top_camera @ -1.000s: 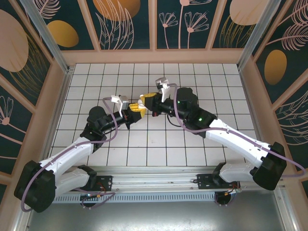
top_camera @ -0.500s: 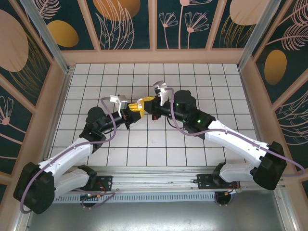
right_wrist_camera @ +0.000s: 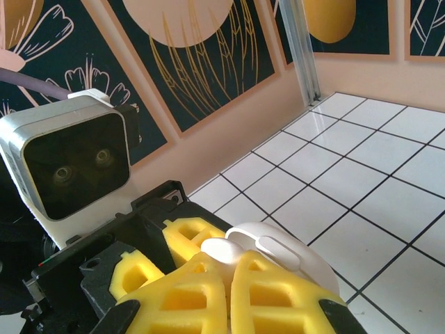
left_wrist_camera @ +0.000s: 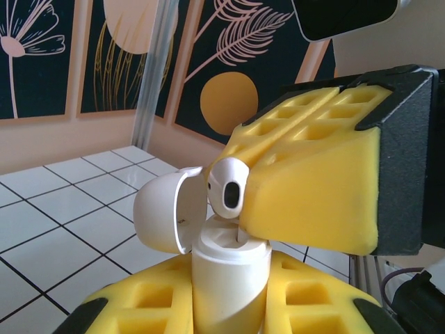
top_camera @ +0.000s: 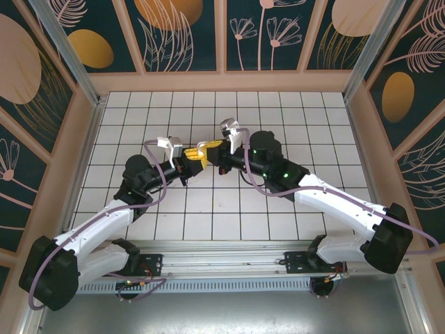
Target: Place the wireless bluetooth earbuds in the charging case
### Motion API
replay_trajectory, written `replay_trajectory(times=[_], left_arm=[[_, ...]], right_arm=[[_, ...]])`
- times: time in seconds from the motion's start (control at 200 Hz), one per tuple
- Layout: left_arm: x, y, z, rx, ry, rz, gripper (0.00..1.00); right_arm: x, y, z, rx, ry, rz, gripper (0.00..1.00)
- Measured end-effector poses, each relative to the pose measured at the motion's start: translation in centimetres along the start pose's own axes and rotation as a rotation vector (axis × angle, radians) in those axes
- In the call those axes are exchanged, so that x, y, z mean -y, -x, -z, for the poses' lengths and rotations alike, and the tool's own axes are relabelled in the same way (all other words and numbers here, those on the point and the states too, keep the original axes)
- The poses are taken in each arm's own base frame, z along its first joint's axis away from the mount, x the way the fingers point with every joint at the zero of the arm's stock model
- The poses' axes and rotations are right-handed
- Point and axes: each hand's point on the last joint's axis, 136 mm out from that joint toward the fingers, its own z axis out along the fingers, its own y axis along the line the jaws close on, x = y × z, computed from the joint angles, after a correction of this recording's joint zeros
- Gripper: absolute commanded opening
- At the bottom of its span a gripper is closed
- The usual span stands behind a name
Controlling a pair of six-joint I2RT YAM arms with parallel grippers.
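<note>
The left tool point(top_camera: 192, 159) is clenched on a white charging case point(left_wrist_camera: 229, 278), which stands upright between its yellow foam pads, well above the tiled surface point(left_wrist_camera: 62, 209). The case's rounded lid point(left_wrist_camera: 165, 217) is flipped open and hangs off the case's left side in the left wrist view.

The right tool point(top_camera: 208, 147) reaches in from the right of the case, its two yellow pads pressed together on a white earbud point(left_wrist_camera: 227, 186). The earbud sits directly above the case's open mouth, with its dark oval opening facing the left wrist camera. Its stem points down and reaches the top of the case; how far it has gone in cannot be told.

In the right wrist view, the open lid lies just beyond the right tool's pads, and a boxy grey camera point(right_wrist_camera: 69, 163) sits behind the case. Neither case nor earbud shows any lettering clear enough to read.
</note>
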Motion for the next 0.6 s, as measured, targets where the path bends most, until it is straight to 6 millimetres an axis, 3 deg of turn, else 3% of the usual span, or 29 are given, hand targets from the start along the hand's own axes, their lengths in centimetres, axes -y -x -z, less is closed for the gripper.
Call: replay_trajectory(times=[0.28, 0.601], left_arm=[[0.01, 0.02, 0.01, 0.0, 0.0, 0.0, 0.15], [0.14, 0.18, 0.12, 0.004, 0.0, -0.003, 0.15]], right_arm=[[0.01, -0.06, 0.05, 0.005, 0.001, 0.019, 0.21], [-0.04, 0.0, 0.09, 0.006, 0.003, 0.02, 0.24]])
